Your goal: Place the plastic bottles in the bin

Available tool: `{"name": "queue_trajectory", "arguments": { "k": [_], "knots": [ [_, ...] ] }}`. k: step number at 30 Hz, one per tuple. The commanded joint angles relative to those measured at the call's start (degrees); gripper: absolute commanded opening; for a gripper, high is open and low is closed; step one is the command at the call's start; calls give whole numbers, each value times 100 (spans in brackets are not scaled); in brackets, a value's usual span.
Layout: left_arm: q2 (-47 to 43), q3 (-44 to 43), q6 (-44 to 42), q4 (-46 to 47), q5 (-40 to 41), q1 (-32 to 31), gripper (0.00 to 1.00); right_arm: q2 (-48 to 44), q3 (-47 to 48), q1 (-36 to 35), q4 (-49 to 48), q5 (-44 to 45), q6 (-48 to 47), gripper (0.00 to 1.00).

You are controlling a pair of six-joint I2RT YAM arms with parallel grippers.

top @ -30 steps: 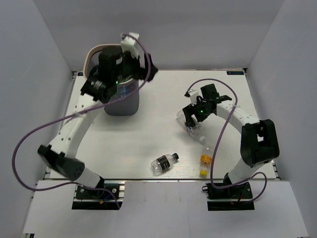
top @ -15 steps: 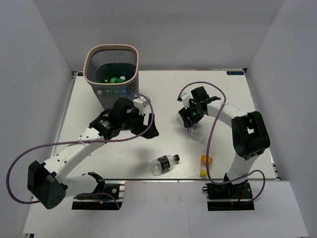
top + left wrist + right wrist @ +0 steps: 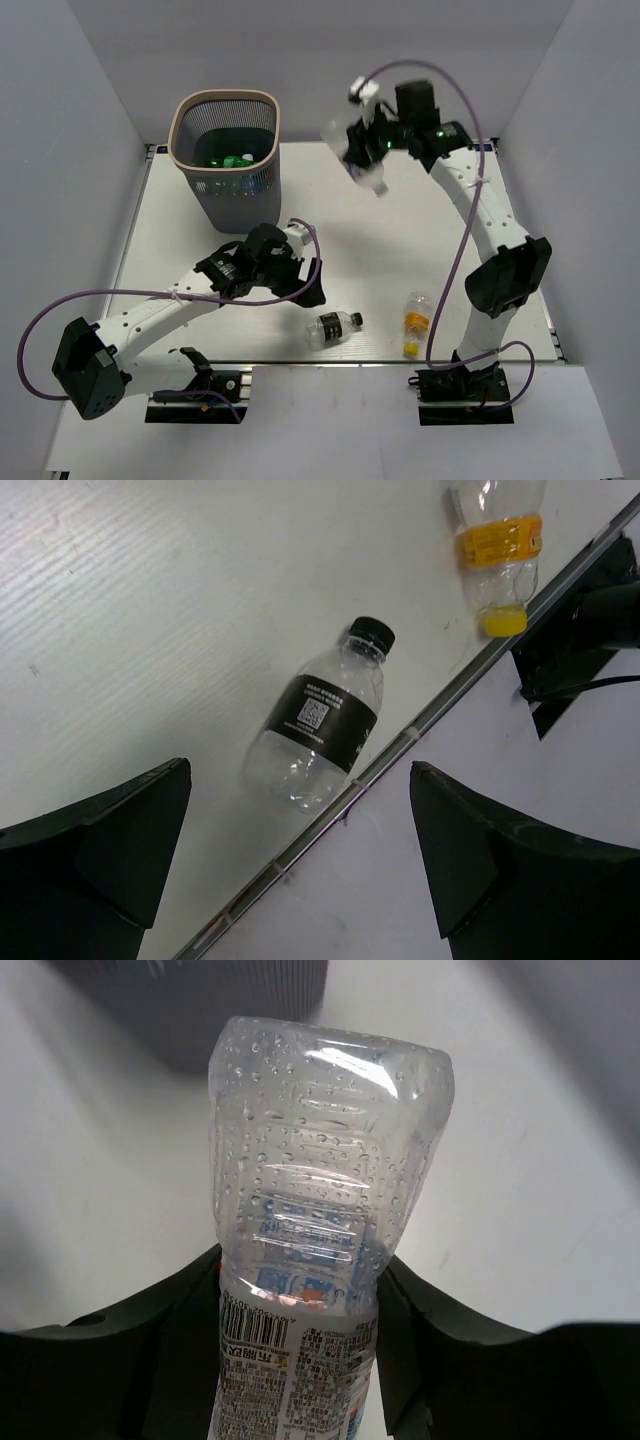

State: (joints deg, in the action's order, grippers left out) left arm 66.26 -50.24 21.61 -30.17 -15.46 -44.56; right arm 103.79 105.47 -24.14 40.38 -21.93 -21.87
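Observation:
The bin (image 3: 178,118), dark mesh with a pale rim, stands at the far left and holds green bottles (image 3: 228,160). My right gripper (image 3: 367,150) is raised high over the far middle of the table, shut on a clear bottle (image 3: 320,1230) with a white printed label; its base points away from the wrist. My left gripper (image 3: 305,283) is open and empty, low over the near middle. A clear bottle with a black label (image 3: 331,328) lies just in front of it, near the table's front edge (image 3: 318,730). A clear bottle with an orange label (image 3: 414,318) lies to its right (image 3: 497,545).
The grey bin wall (image 3: 200,1000) shows at the top of the right wrist view. The table's metal front edge (image 3: 400,745) runs right beside the black-label bottle. White walls enclose the table on three sides.
My right gripper lifted the clear bottle off the table and swung it up and left toward the bin. My left arm left the bin and came down to the black-label bottle.

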Motion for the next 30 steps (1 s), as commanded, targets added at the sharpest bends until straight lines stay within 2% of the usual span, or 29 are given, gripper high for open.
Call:
{"name": "queue_trajectory", "arguments": {
  "k": [1,2,3,6,7,9,10,12,16,20,21,22,24,25,26,27,30],
  "knots": [
    [-113,198,133,169,61,-219,100,71,1668,-222,-492,-1187,515,12],
    [-113,199,194,170,122,-220,100,237,1844,-362,-670,-1277,604,12],
    [-165,260,195,170,175,-290,100,282,2167,-424,-1359,-1426,857,12],
    [-219,312,265,170,298,-413,100,318,1979,-635,-2304,-1831,1314,15],
    [-219,313,265,170,298,-475,100,318,1890,-758,-3507,-1893,1430,15],
    [-219,313,265,117,412,-527,100,405,1635,-959,-4368,-1894,1789,17],
    [-219,313,265,56,413,-580,100,475,1556,-1013,-5486,-1789,2044,19],
    [-219,260,265,3,483,-581,100,894,1652,-1179,-6448,-1675,2458,19],
    [-219,207,265,-129,606,-721,100,1582,2301,-1409,-7166,-1359,2977,19],
    [-271,155,265,-331,729,-844,100,2128,2645,-1602,-7211,-1147,3013,19],
    [-271,155,265,-331,729,-844,100,2180,2602,-1620,-7246,-1164,3004,22],
    [-324,155,265,-392,781,-905,100,2277,2540,-1646,-7281,-1181,2900,35],
    [-324,76,265,-393,860,-958,100,2286,2137,-1682,-7438,-972,2776,52],
    [-324,76,265,-393,861,-959,100,2338,2066,-1682,-7457,-823,2776,74],
    [-324,-3,265,-393,913,-1019,100,2339,2057,-1673,-7440,-752,2854,84],
    [-246,-91,265,-393,914,-1020,100,2356,2100,-1673,-7405,-690,2890,90],
    [0,-171,117,-279,966,-1073,100,2208,2364,-1629,-7151,-690,2609,90]
  ]
}}
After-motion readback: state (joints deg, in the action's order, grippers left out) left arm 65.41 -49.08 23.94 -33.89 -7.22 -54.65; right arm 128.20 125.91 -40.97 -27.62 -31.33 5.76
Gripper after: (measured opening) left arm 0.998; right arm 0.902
